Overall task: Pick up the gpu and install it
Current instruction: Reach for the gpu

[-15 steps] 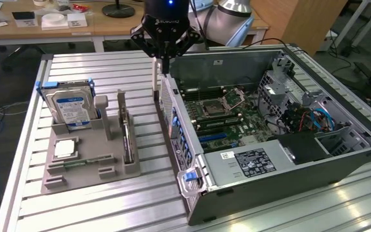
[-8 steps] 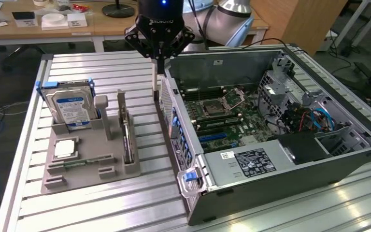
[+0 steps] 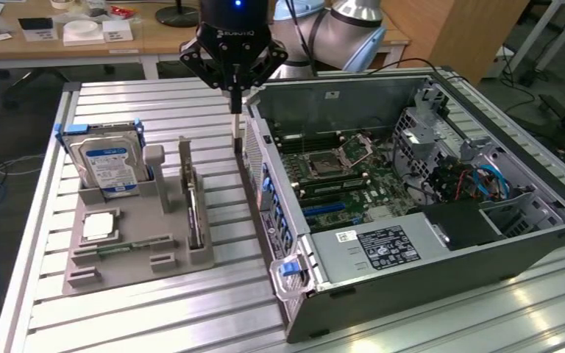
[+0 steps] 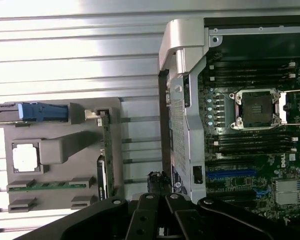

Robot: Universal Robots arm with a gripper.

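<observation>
Now the gripper [image 3: 235, 103] hangs clenched, empty, by the metal table's [image 3: 115, 323] edge toward the wooden desks [image 3: 155, 40]. The gpu [image 3: 194, 213] stands in its holder [image 3: 126, 257].

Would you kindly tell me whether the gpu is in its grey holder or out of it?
In: the gpu stands on edge in a slot of the grey holder, beside the hard drive.

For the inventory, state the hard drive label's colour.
Hard drive label: blue and white, best in exterior view.
</observation>
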